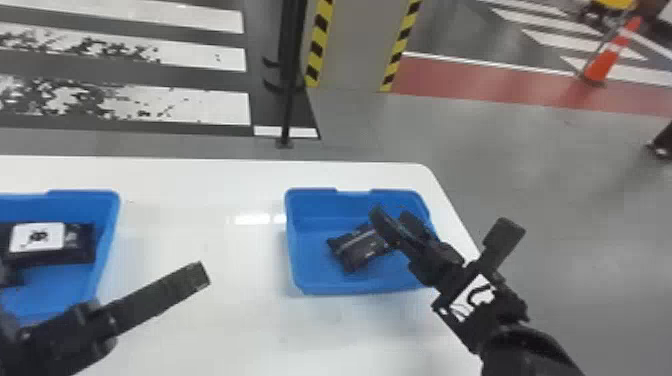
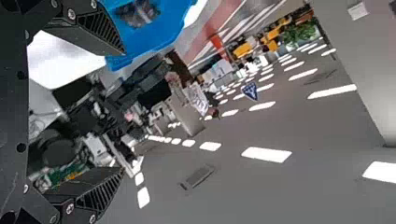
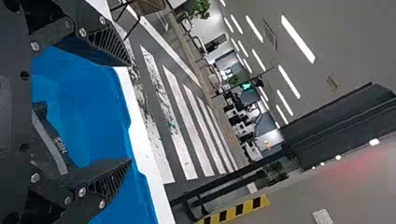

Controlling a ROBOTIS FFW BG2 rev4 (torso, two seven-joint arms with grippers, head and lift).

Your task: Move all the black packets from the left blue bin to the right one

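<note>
Black packets lie in both bins: at least two in the left bin (image 1: pixel 107 215), which the view's edge cuts off, and one (image 1: pixel 357 250) in the right bin (image 1: pixel 325 285), partly hidden behind the right gripper (image 1: pixel 393 214). This gripper has its fingers apart, as has the left gripper (image 1: pixel 107 276).

No wording legible. Black packet (image 1: pixel 82 252) in left blue bin (image 1: pixel 106 220): white label (image 1: pixel 50 231), dark graphic. Packet (image 3: pixel 44 154) in right blue bin (image 1: pixel 320 282): small pale print (image 3: pixel 60 145), too blurred to read. Right arm (image 1: pixel 522 350) carries a white sticker (image 1: pixel 475 295) with black marks. Background: blue triangular sign (image 2: pixel 250 91) with white marking, left wrist view; green sign (image 3: pixel 246 87) with pale mark, right wrist view.
</note>
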